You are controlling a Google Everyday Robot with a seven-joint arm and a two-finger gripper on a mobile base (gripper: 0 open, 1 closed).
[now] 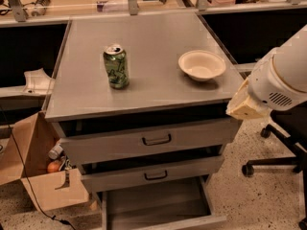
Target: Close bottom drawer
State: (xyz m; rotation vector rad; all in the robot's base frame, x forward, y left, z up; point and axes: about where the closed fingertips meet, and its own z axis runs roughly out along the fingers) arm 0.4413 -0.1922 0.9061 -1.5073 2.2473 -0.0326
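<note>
The bottom drawer (158,206) of the grey metal cabinet (144,37) is pulled out toward me, and its shallow flat tray shows at the bottom edge of the view. Its front panel (168,223) is cut off by the frame and its handle is out of view. The middle drawer (153,174) and the top drawer (148,140) stand slightly ajar above it. My arm's white and tan gripper (268,87) hangs by the cabinet's right front corner. My gripper is shut.
A green can (116,66) and a cream bowl (202,65) stand on the cabinet top. An open cardboard box (33,176) sits on the floor at the left. A black office chair (283,147) stands at the right, behind my arm.
</note>
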